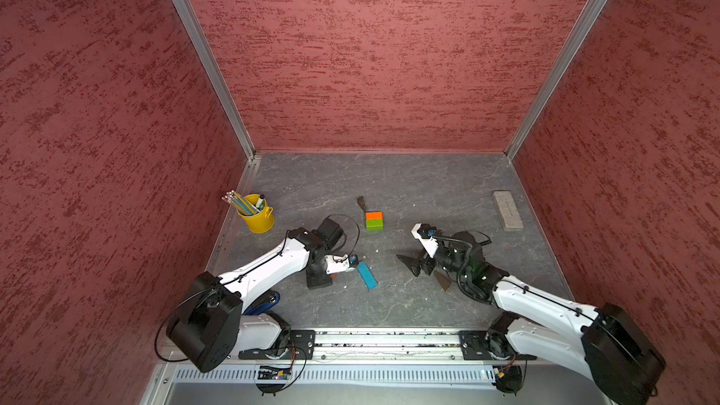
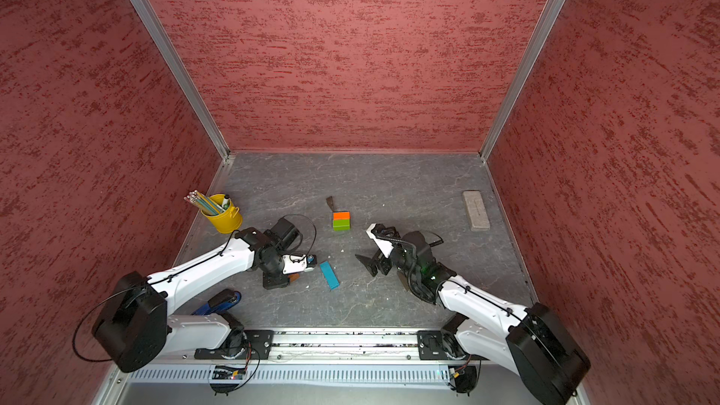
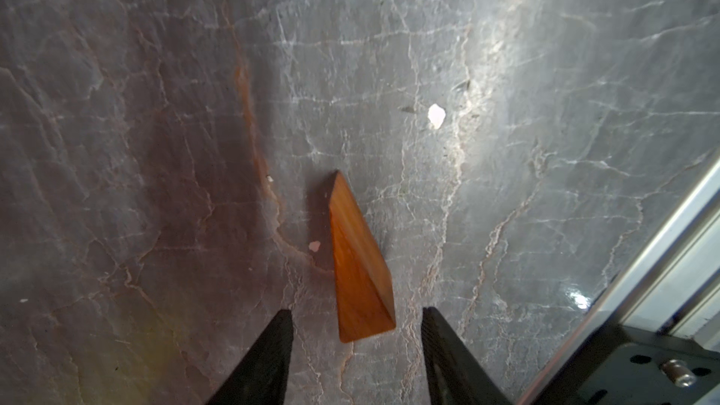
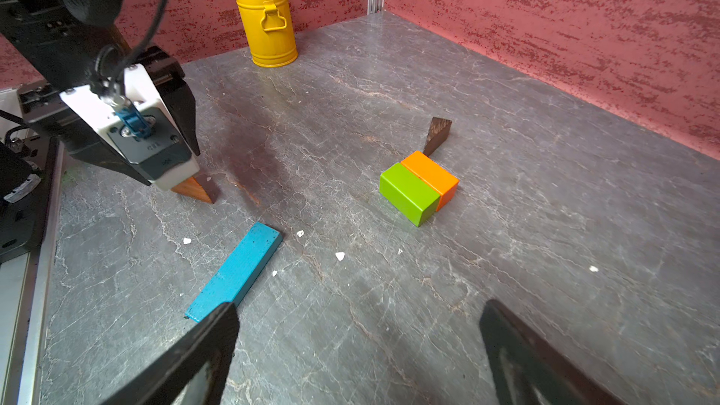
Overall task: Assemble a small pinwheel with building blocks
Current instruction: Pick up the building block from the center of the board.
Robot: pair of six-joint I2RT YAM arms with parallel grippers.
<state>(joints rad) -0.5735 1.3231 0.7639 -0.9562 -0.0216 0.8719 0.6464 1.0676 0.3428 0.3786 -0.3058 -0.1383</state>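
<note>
Jaws of the left gripper point(image 3: 356, 311) stand partly apart astride an orange wedge point(image 3: 358, 266) on the table point(image 4: 545, 227), not gripping it. Right gripper point(image 4: 360, 305) hangs wide open, empty, near the blue bar point(image 4: 237, 270); orange and green blocks point(image 4: 419, 188) sit together, a dark wedge point(image 4: 438, 134) at their corner.

One orange block point(image 1: 373, 215), one green block point(image 1: 374, 224), one blue bar point(image 1: 367, 275), one dark wedge point(image 1: 361, 203), one orange-brown wedge point(image 3: 360, 266), one brown wedge point(image 1: 443, 281) part-hidden, three wedges in all, one yellow cup point(image 1: 258, 220), pencils point(image 1: 237, 201) too bunched to count, one grey slab point(image 1: 507, 210), several white crumbs point(image 4: 339, 255).
</note>
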